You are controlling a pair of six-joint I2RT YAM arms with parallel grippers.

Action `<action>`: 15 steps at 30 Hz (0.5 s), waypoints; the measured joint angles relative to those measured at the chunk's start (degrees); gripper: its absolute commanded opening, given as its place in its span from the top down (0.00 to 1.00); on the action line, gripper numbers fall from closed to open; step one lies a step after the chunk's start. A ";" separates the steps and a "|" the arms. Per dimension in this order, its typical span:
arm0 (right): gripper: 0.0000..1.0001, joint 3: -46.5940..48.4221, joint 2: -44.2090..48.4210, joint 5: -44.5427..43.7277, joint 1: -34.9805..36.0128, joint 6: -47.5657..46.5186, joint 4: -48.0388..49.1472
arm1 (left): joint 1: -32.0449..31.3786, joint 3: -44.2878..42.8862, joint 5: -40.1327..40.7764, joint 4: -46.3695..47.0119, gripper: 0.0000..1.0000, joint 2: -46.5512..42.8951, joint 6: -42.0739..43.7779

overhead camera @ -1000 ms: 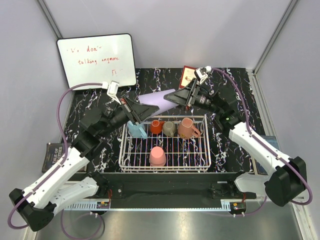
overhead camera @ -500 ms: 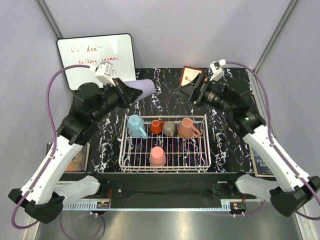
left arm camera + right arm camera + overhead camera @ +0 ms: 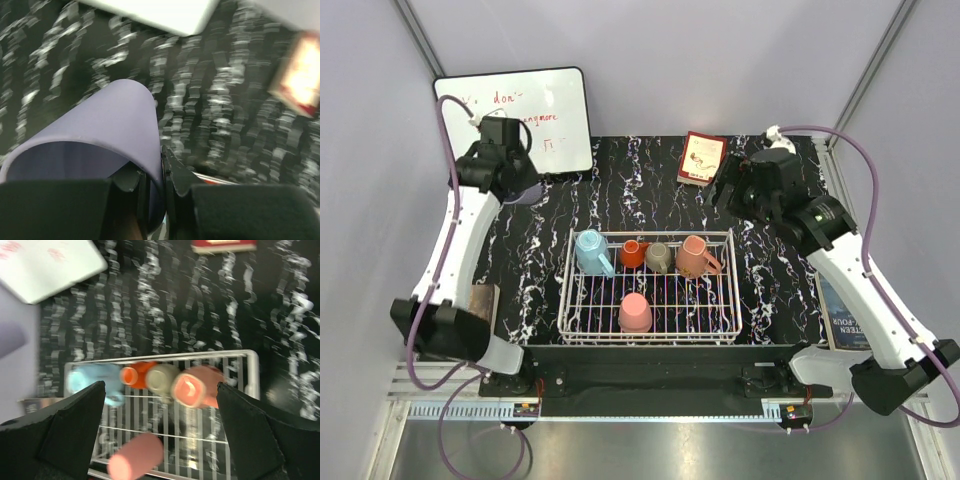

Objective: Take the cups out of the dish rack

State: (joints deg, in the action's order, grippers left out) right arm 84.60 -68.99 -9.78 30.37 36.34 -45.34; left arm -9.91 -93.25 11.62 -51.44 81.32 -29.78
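The white wire dish rack point(image 3: 732, 290) holds a light blue mug point(image 3: 590, 250), an orange-red mug point(image 3: 633, 253), a grey-olive mug point(image 3: 659, 257), a salmon mug point(image 3: 695, 256) and a pink tumbler point(image 3: 635, 312) standing upside down. My left gripper point(image 3: 512, 180) is at the far left by the whiteboard. It is shut on the rim of the lavender tumbler point(image 3: 110, 120), which also shows in the top view point(image 3: 528, 191). My right gripper point(image 3: 732, 185) is open and empty, high behind the rack's back right corner. The right wrist view point(image 3: 161, 387) shows the rack point(image 3: 252, 370) below it.
A whiteboard point(image 3: 515, 120) with red writing leans at the back left. A red booklet point(image 3: 701, 158) stands at the back centre. Flat books lie at the left edge point(image 3: 480, 300) and the right edge point(image 3: 835, 310). Grey walls close in on three sides.
My left arm swung the lavender tumbler from behind the rack to the far left by the whiteboard. My right gripper drew away from the tumbler, back to the right.
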 measured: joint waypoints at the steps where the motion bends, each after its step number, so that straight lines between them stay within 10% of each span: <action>1: 0.00 -0.11 -0.52 -1.09 0.00 -0.31 -1.49 | 1.57 0.00 0.24 -0.79 1.00 1.49 0.17; 15: 0.00 -7.08 2.58 -5.73 0.00 -4.17 -8.13 | 18.56 -8.85 2.67 -3.21 1.00 23.23 1.92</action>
State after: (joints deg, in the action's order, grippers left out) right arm 77.52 -66.41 -15.51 30.37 32.16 -53.47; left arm 8.64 -102.10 14.28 -54.65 104.55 -27.86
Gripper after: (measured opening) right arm 0.994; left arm 0.150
